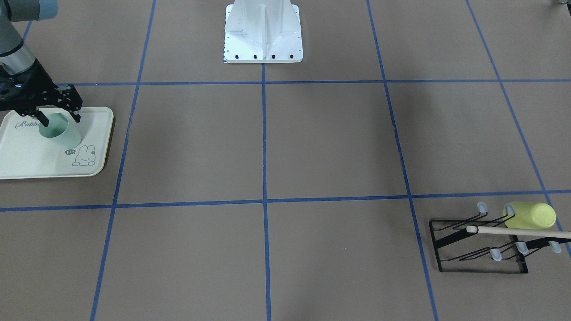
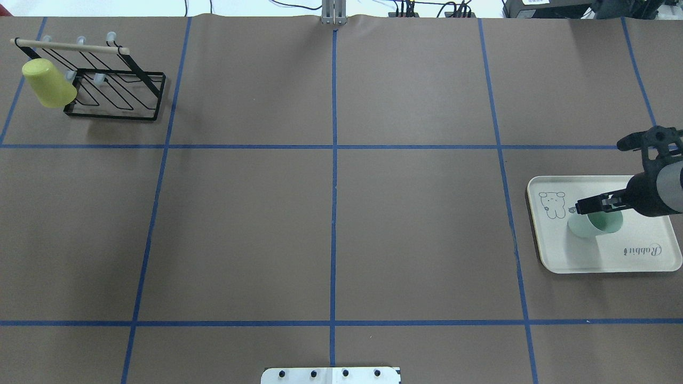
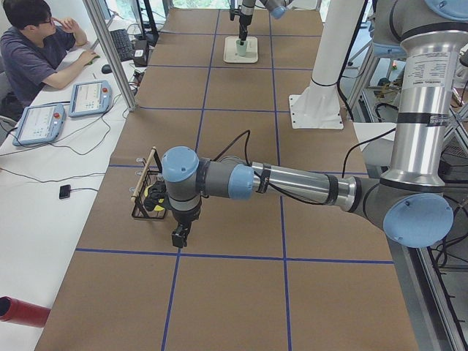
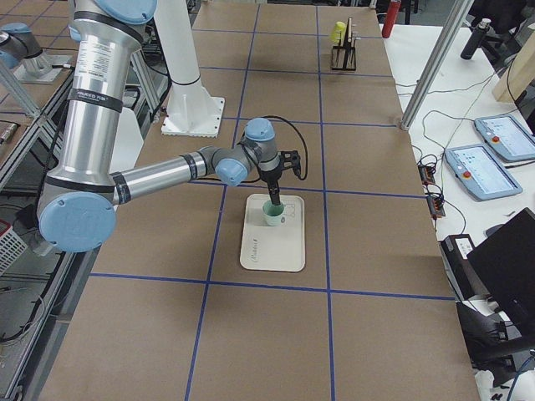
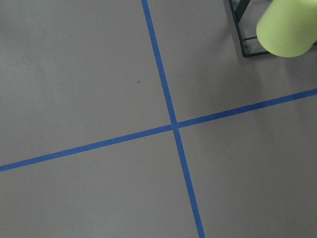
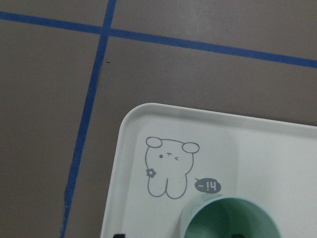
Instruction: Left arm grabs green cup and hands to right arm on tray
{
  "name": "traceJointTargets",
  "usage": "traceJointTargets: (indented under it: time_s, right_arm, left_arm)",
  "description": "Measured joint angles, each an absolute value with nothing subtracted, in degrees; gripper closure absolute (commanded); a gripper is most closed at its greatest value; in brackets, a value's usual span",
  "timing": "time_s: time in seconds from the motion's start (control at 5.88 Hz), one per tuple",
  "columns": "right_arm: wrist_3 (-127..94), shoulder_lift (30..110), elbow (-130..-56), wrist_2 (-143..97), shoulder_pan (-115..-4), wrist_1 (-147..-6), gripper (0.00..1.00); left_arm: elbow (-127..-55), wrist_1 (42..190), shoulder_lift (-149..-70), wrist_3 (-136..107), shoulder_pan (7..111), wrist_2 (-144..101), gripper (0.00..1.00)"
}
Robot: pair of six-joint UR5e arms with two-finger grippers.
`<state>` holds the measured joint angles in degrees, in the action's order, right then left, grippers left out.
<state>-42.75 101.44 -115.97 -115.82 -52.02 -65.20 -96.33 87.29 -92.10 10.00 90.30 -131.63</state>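
Exterior front-facing view has the tray (image 1: 26,165) at its left edge, and the green cup (image 1: 68,136) stands upright on it, mouth up, just beside the printed bunny. The right gripper (image 1: 60,119) hangs over the cup with its fingers spread wide, one tip outside the rim and the other over the mouth, not squeezing the wall. Well apart at the table's other end, the left gripper (image 3: 179,235) points down near the black rack (image 2: 112,116) carrying a yellow-green cup (image 2: 49,82). Whether it is wide or narrow I cannot tell.
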Motion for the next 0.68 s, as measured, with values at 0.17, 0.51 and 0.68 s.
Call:
traceJointTargets:
  time_s: [0.17, 0.51, 0.68]
  right_arm:
    - [-35.2, 99.0, -115.9, -118.9, -57.3, -70.9, 0.00]
    - [-14.5, 95.0, -113.5, -125.5, -69.5, -82.7, 0.00]
    - [-4.9, 95.0, -109.9, -128.9, -75.9, -84.5, 0.00]
  left_arm:
    - [-96.3, 87.2, -91.2, 10.0, 90.3, -132.2, 0.00]
    - [-97.0, 87.6, -88.0, 9.9, 90.7, -133.5, 0.00]
    - [-98.2, 87.5, -86.8, 9.6, 91.1, -133.5, 0.00]
